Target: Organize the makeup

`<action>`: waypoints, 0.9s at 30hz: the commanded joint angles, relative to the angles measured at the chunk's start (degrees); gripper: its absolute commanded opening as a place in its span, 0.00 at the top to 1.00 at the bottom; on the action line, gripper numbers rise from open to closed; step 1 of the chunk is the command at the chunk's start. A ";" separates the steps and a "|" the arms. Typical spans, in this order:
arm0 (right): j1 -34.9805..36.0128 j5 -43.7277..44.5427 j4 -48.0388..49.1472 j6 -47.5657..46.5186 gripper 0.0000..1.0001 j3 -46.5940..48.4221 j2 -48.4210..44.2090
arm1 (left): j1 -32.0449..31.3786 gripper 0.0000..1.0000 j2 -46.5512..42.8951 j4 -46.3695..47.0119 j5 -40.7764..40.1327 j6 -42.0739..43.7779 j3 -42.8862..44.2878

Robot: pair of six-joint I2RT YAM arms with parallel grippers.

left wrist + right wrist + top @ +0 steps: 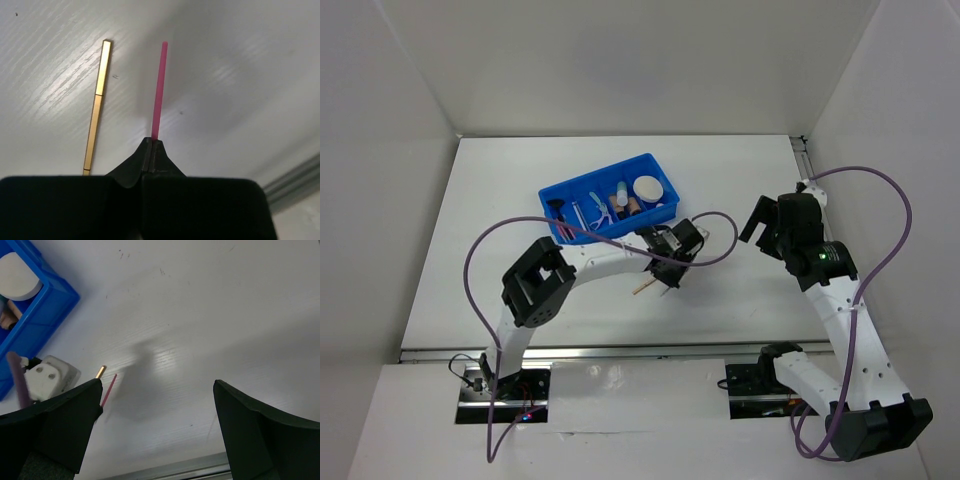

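The pink pencil (159, 90) is a plain bright pink and the gold stick (97, 105) is shiny metallic, both against a white table (240, 75) with a faint streaked grain. The left fingers (136, 165) are matte black. The bin (596, 173) is solid blue, the round compact (648, 187) cream-white, and the cable (468, 264) purple.

A white table (720, 170) with a faint streaked grain and a few dark specks is closed in by a plain white back wall (640, 60), a left wall (370, 170) and a right wall (905, 90). A silver metal rail (620, 352) runs along its near edge, with a white panel (640, 400) just in front. The light is even and diffuse, leaving soft grey shadows and a mild sheen on the tabletop.
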 commanded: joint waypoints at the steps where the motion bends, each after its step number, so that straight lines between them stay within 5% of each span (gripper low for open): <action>1: -0.45 2.60 0.60 -0.47 0.00 2.27 -1.03 | 1.21 1.00 -6.38 -2.41 4.71 3.67 4.13; 5: -0.45 2.61 0.60 -0.47 0.00 2.28 -0.50 | 8.75 1.00 -9.73 -6.36 15.67 3.68 6.42; 10: -0.45 1.99 1.91 -0.47 0.00 1.66 -0.60 | 21.04 1.00 -13.77 -8.82 19.23 0.18 7.03; 17: -0.45 0.94 2.53 0.58 0.00 2.19 0.99 | 33.37 1.00 -23.35 -7.51 3.17 -17.99 -2.18; 27: -0.45 0.94 1.91 0.06 0.00 2.72 1.52 | 41.55 1.00 -15.36 -11.91 -3.17 -24.97 1.58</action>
